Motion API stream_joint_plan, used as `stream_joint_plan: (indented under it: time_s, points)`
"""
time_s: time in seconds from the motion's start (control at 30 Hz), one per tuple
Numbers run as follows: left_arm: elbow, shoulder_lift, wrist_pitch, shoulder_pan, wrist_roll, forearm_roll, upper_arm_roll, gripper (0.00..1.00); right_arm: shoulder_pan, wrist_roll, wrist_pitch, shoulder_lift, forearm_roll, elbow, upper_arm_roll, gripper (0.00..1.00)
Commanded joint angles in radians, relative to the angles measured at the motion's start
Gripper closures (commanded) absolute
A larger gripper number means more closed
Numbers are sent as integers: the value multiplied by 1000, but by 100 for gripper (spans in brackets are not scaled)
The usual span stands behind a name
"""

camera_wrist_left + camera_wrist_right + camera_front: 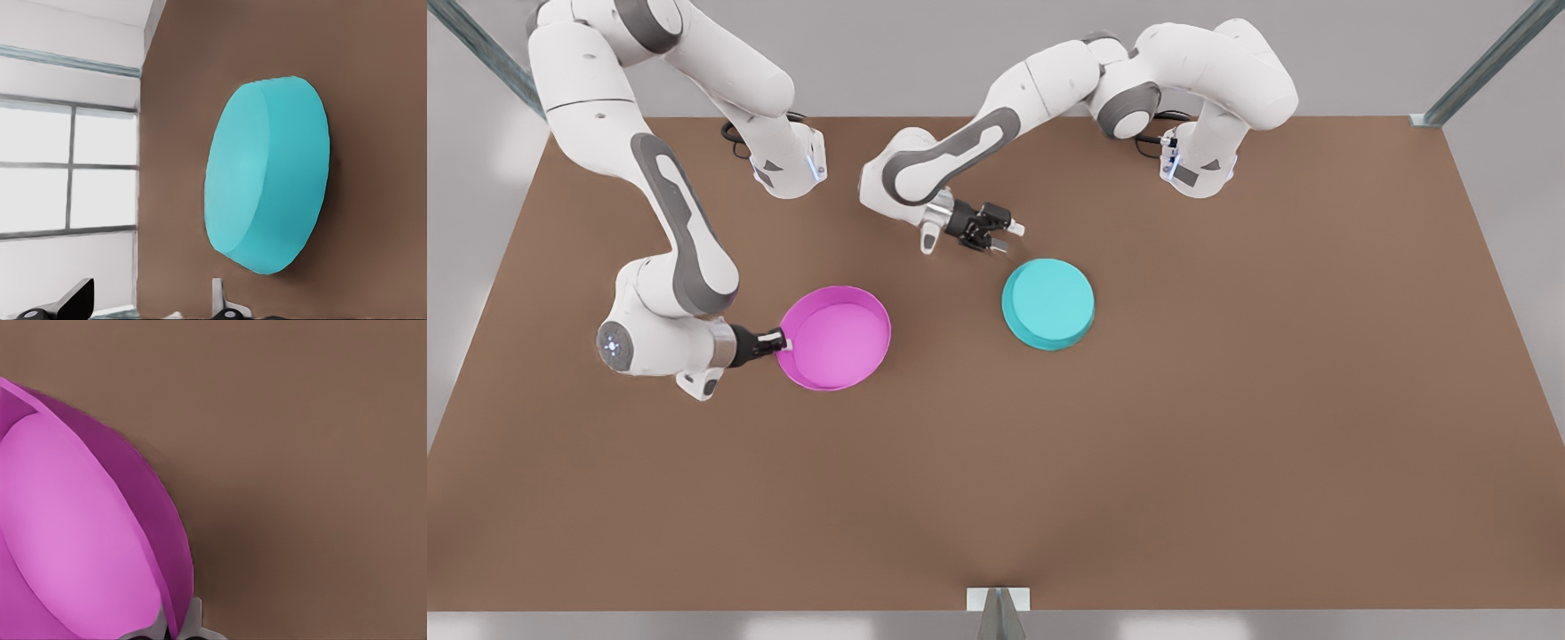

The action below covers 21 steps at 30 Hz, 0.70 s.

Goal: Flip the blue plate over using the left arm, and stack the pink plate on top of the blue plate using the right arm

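Resting upside down on the brown table (1227,427), the blue plate (1048,302) shows its flat underside, toward the front view's right of centre. My left hand (993,233) hovers just beside its far rim, fingers spread and holding nothing. Well apart, toward the front view's left, the pink plate (838,338) is held up off the table, open side up, and my right hand (779,342) is clamped on its rim, one finger (195,621) on each side of the wall.
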Motion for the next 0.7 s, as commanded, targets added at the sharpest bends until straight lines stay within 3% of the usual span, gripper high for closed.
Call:
stream_joint_plan:
  time_s: [0.0, 0.17, 0.23, 0.3, 0.33, 0.37, 0.43, 0.57, 0.6, 0.63, 0.67]
  points:
    - [1, -23, 0, 9, 1, -203, 0, 11, 0, 24, 12, 0, -8, -4, 19, 79]
    - [-1, -344, -68, 22, 1, -548, 1, 11, 271, 272, 144, 2, -7, -13, 37, 79]
    - [-1, -518, -106, 323, 4, -699, 1, 10, 404, 436, 233, 3, -7, -22, 37, 79]
    - [1, -570, -46, 952, 260, -797, 3, 0, 530, 579, 319, 11, -7, -30, 37, 79]
    - [-7, -555, 35, 1120, 447, -764, 1, 0, 576, 639, 354, 22, -7, -27, 36, 79]
    - [-14, -526, 98, 1180, 641, -695, 1, 0, 609, 682, 380, 29, -8, -27, 36, 79]
    - [-34, -478, 258, 1223, 907, -558, 1, 0, 647, 716, 405, 36, -10, -30, 34, 79]
    - [-45, -601, 232, 1221, 935, -515, -5, 0, 687, 744, 475, 62, -13, -54, 27, 79]
    - [-109, -653, 245, 1220, 946, -510, -5, 0, 689, 744, 492, 69, -14, -59, 27, 79]
    - [-336, -786, 377, 1198, 973, -475, -5, 0, 690, 744, 523, 103, -14, -59, 27, 79]
    - [-455, -822, 472, 1194, 975, -438, -5, 0, 693, 742, 569, 138, -14, -61, 27, 79]
